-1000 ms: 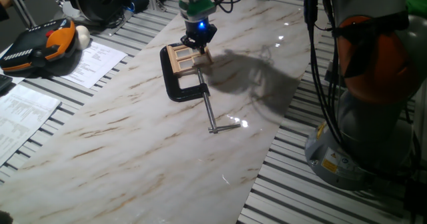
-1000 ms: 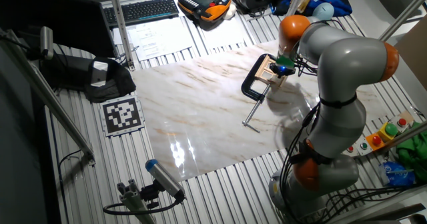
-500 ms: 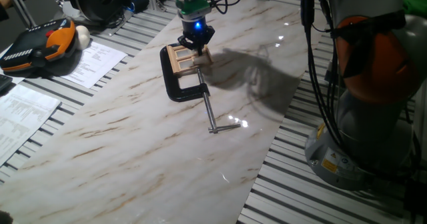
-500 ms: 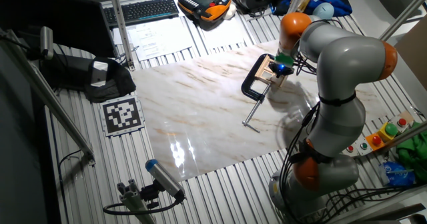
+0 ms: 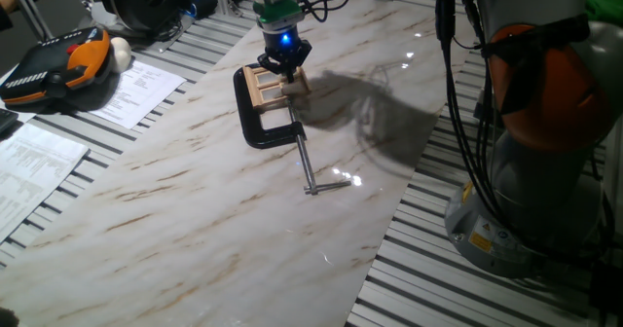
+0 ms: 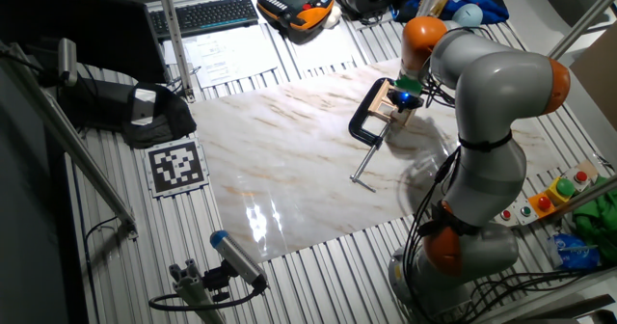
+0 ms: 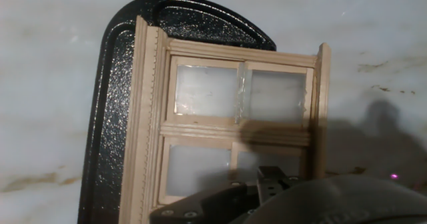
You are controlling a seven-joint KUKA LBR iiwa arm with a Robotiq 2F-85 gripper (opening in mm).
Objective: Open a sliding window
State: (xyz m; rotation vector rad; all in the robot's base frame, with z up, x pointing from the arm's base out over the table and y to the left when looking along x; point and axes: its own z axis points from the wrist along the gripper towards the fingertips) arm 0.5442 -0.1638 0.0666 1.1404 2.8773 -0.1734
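The sliding window (image 7: pixel 237 127) is a small light-wood frame with four panes, lying flat on the marble tabletop and held in a black C-clamp (image 7: pixel 110 117). It shows in one fixed view (image 5: pixel 265 86) and in the other fixed view (image 6: pixel 385 97). My gripper (image 5: pixel 284 66) points straight down at the window's far right edge, with its fingers together and holding nothing. In the hand view one dark fingertip (image 7: pixel 270 179) sits over the lower right pane. Whether it touches the wood cannot be told.
The clamp's long screw and handle (image 5: pixel 310 169) stretch toward the table's front. Papers (image 5: pixel 136 89) and an orange and black pendant (image 5: pixel 58 64) lie to the left, off the marble top. The robot's base (image 5: pixel 545 171) stands at the right.
My gripper has shifted a little to the left over the window's edge. The window frame and the clamp have stayed in place.
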